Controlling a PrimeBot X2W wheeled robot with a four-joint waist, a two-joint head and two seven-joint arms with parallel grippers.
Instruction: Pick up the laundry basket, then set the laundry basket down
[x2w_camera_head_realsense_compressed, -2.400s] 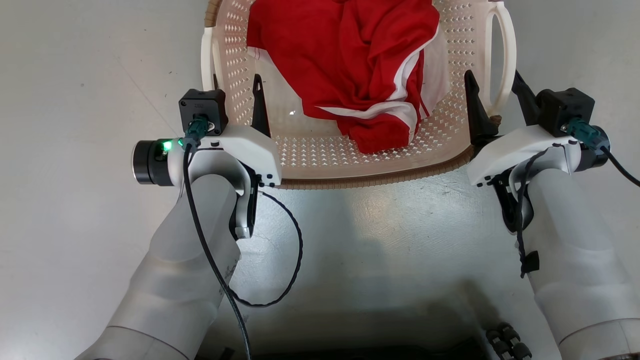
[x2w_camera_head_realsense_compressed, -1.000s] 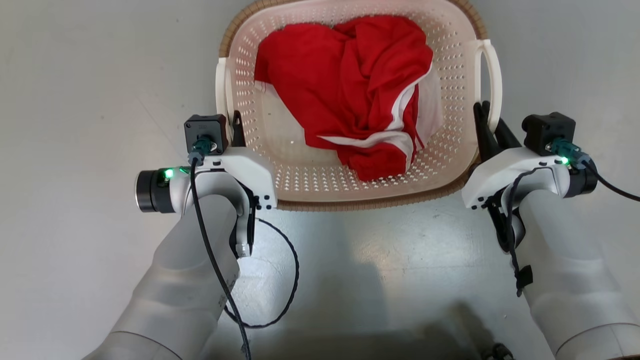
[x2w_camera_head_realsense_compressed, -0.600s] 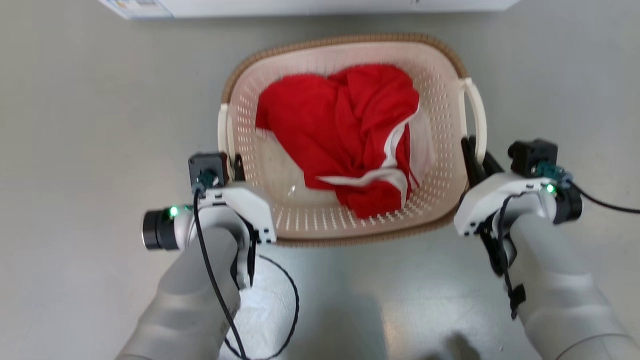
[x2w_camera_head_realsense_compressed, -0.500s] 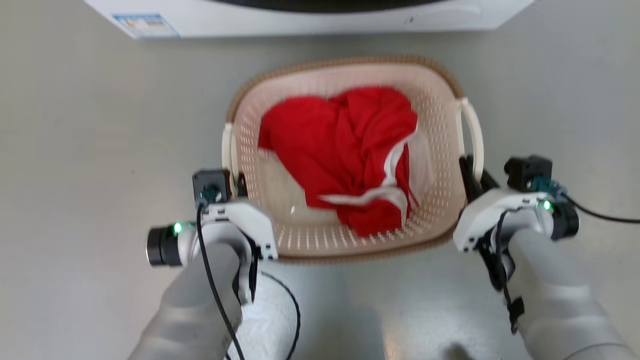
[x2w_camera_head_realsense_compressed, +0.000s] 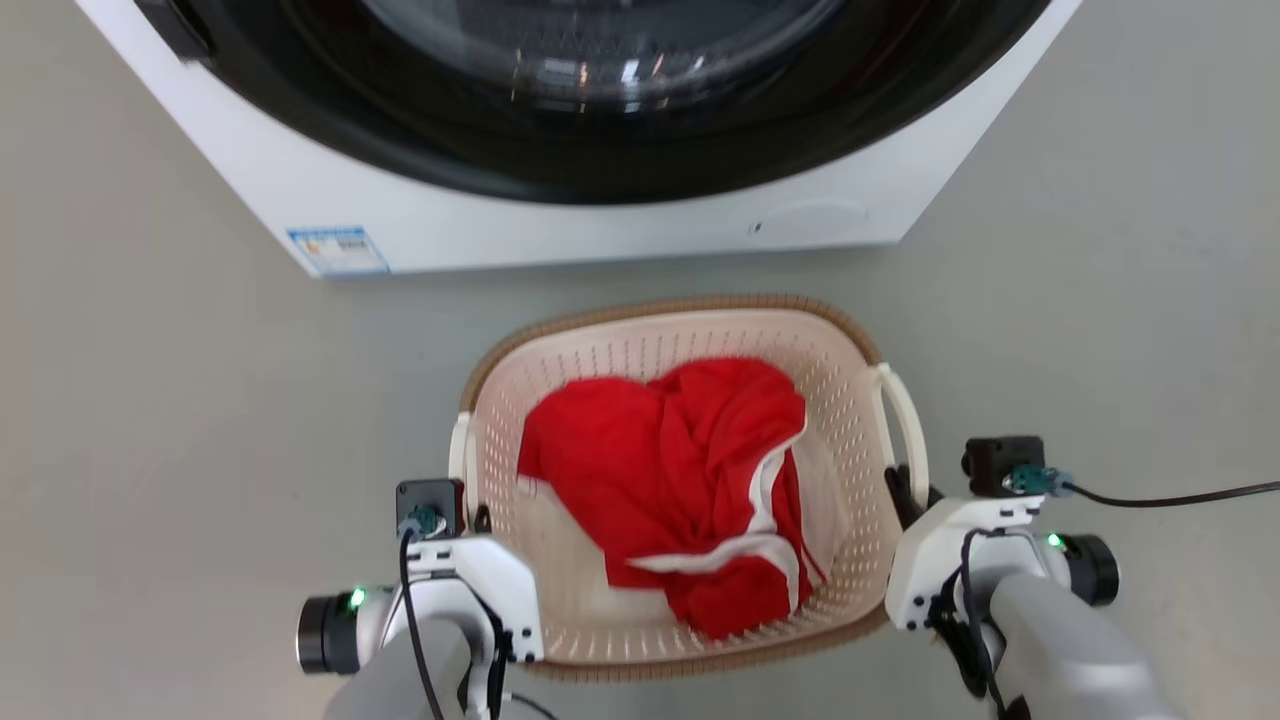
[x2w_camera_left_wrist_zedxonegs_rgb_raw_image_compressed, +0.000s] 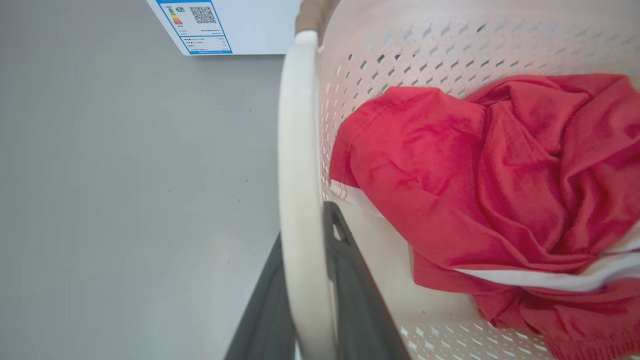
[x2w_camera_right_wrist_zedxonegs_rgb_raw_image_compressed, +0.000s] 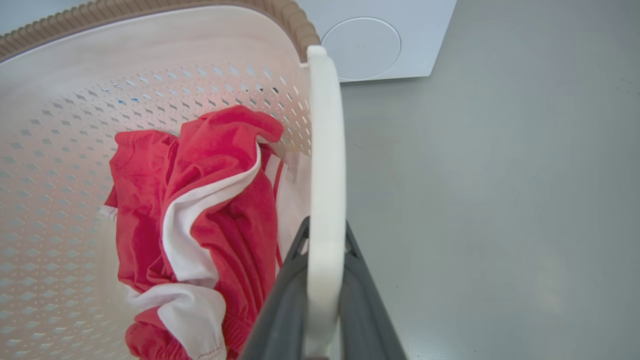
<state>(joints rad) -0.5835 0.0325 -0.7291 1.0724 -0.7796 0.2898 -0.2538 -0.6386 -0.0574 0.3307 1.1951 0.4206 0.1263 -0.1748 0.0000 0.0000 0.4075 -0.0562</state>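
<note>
- The robot's left hand (x2w_camera_left_wrist_zedxonegs_rgb_raw_image_compressed: 304, 222), a pair of long dark fingers, is clenched on the white plastic left loop handle (x2w_camera_left_wrist_zedxonegs_rgb_raw_image_compressed: 297, 125). One finger lies outside the loop and one inside.
- The right hand (x2w_camera_right_wrist_zedxonegs_rgb_raw_image_compressed: 325, 225), the same dark pair, is clenched in the same way on the white right loop handle (x2w_camera_right_wrist_zedxonegs_rgb_raw_image_compressed: 326, 125).
- Between the two hands is the laundry basket (x2w_camera_head_realsense_compressed: 650, 355). It is small, cream-white perforated plastic, rounded-rectangular, with a brown woven-look rim.
- The line from handle to handle runs left to right across the robot. Each hand is at its own side, neither is nearer, and the basket's body lies inward from both.
- Inside the basket lies a crumpled red garment with white trim (x2w_camera_head_realsense_compressed: 680, 450).
- It cannot be told whether the basket's base touches the pale grey floor (x2w_camera_head_realsense_compressed: 150, 400).
- Beyond the far rim, across a strip of floor, stands a big white front-loading washing machine with a dark round door (x2w_camera_head_realsense_compressed: 600, 220).
- Setting the basket down will probably need both hands to move level, or it will tip.
</note>
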